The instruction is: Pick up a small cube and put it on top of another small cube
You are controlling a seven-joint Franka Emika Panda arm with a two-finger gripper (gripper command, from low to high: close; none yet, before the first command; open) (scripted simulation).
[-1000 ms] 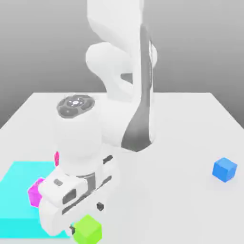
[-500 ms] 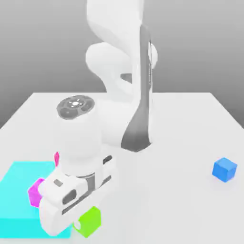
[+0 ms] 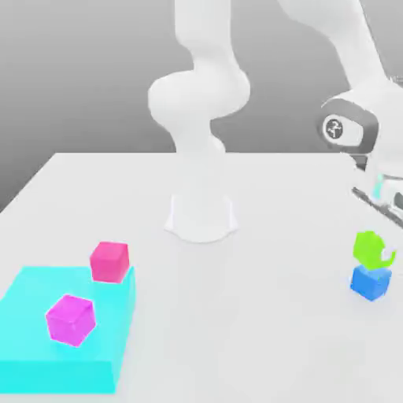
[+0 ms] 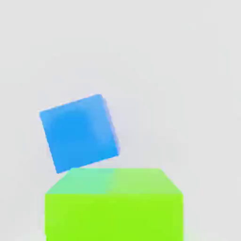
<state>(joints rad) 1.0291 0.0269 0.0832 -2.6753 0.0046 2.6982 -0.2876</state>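
While the tool (image 3: pixel 376 250) grips the one green cube (image 3: pixel 367 245) just above the one blue cube (image 3: pixel 369 282), both sit at the exterior view's right. One pink cube (image 3: pixel 109 260) and one magenta cube (image 3: pixel 70 319) rest on the cyan block (image 3: pixel 31 346), well apart on the tabletop (image 3: pixel 260 330).

No readable text, number or brand appears on anything; the dark round cap (image 3: pixel 337 128) on the white arm's wrist joint carries a small white mark, illegible.
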